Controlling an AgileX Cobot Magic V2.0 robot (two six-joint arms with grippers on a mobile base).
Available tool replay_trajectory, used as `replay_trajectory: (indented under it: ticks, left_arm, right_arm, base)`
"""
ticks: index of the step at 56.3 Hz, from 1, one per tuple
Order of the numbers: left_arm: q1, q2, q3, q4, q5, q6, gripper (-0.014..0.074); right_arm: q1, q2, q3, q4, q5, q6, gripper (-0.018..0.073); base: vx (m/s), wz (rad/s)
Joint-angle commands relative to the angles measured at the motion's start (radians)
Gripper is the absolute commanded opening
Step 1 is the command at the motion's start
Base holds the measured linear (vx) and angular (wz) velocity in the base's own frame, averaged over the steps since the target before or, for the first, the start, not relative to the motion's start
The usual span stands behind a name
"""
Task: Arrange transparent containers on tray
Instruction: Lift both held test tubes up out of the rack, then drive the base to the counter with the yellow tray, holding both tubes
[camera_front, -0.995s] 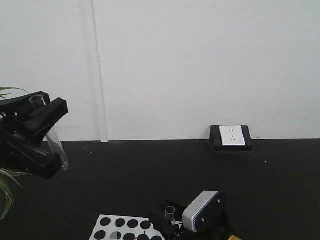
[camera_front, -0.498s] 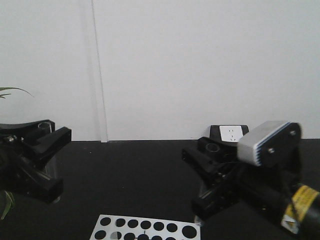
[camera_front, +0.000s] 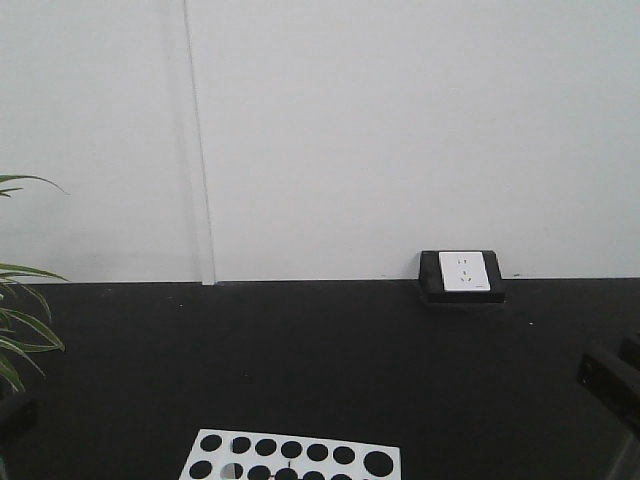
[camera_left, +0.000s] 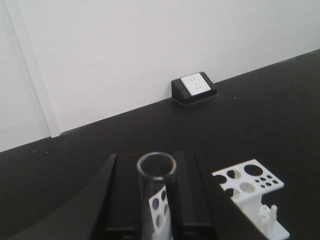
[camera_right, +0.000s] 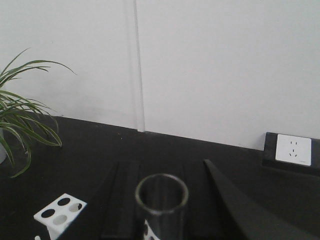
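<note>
1. Clear glass, the left test tube (camera_left: 156, 200) stands upright in the left wrist view, its round mouth open at 12 o'clock. The left claw (camera_left: 151, 162) is clamped on it, with black jaws at its 9 and 3 o'clock. Through the tube wall only bent white and dark dots of the rack show.
2. The right test tube (camera_right: 161, 210) stands upright too in the right wrist view, gripped by the right claw (camera_right: 164, 175), with dark jaws at 9 and 3 o'clock. The frame edge cuts off its lower part, so I cannot tell what it holds.
3. The white rack (camera_left: 250, 192) with round holes stands on the black counter (camera_left: 260, 115), near the left test tube at its 3 o'clock. In the right wrist view it lies at the right test tube's 8 o'clock. In the front view most of its holes look dark, and one is half pale with unclear contents.
4. A white socket (camera_front: 465, 272) in a black housing sits at the counter's far edge against the white wall (camera_front: 400, 120), at 1 o'clock from the rack.
5. Green plant leaves (camera_right: 22, 117) arch in at 9 o'clock.
</note>
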Motion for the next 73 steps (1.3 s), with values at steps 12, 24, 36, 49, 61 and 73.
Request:
replay_trajectory:
  ticks: [12,24,36,49,61,73]
  left_arm:
    - [-0.006,-0.015,-0.012,-0.009,-0.089,-0.014,-0.0001]
    - [-0.006,-0.015,-0.012,-0.009,-0.082,-0.013,-0.0001]
    - [-0.006,-0.015,-0.012,-0.009,-0.082,-0.013,-0.0001]
    - [-0.006,-0.015,-0.012,-0.009,-0.082,-0.013,-0.0001]
    - [-0.006,-0.015,-0.012,-0.009,-0.082,-0.013,-0.0001]
    - [-0.006,-0.015,-0.012,-0.009,-0.082,-0.013,-0.0001]
  right_arm:
    - [0.0,-0.028,-0.007,-0.006,-0.069,-0.002,-0.0011]
    - [0.0,-0.028,-0.007,-0.006,-0.066,-0.002,-0.0011]
    - [0.0,-0.028,-0.007,-0.006,-0.064,-0.002,-0.0011]
    - [0.0,-0.028,-0.007,-0.006,-0.064,-0.002,-0.0011]
    - [0.0,-0.028,-0.007,-0.006,-0.064,-0.002,-0.0011]
    - [0.0,-0.028,-0.007,-0.006,-0.064,-0.002,-0.0011]
  base:
    - [0.0,0.0]
    - [0.0,0.0]
    - [0.0,0.0]
    - [0.0,0.0]
    - [0.0,-0.01]
    - [-0.04,0.02]
